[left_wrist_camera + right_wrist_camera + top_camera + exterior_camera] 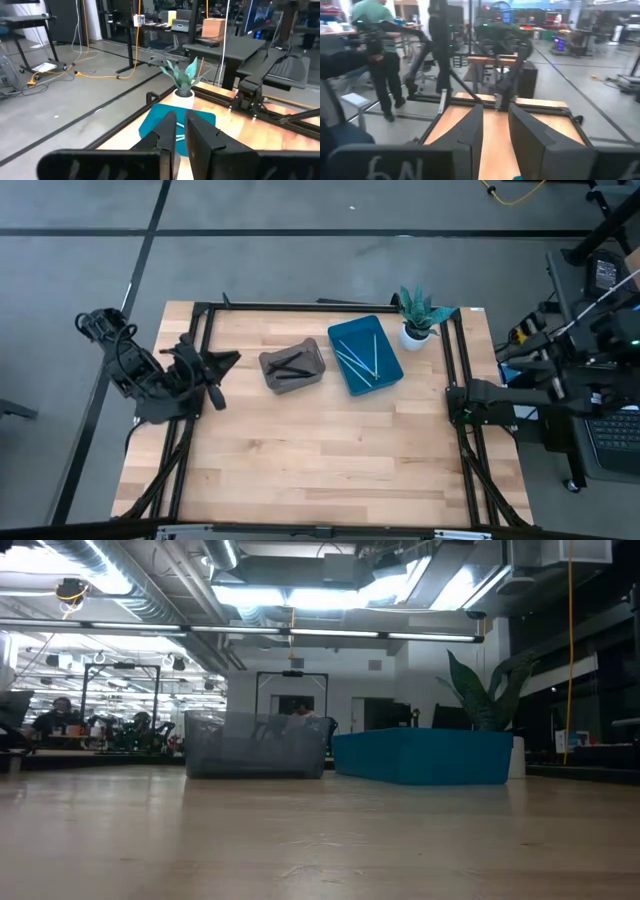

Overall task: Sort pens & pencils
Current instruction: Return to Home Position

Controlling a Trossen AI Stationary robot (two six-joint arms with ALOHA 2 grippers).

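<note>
Several black sticks (pixel 290 366) lie in a grey bin (pixel 270 364) at the table's middle far part. Several light blue sticks (pixel 362 357) lie in a blue bin (pixel 386 372) just right of it. The low view shows the grey bin (pixel 255 745) and the blue bin (pixel 425 755) standing side by side on the table. My left gripper (pixel 228 360) (pixel 180 120) hovers at the left edge, left of the grey bin, pointing right, its fingers nearly together. My right gripper (pixel 455 393) (pixel 495 115) waits at the right edge, open, holding nothing.
A green spiky potted plant (pixel 418 315) stands at the far right corner, beside the blue bin. A black frame (pixel 300 306) runs along the table's left, far and right edges. A person (pixel 377 45) stands in the room beyond the left edge.
</note>
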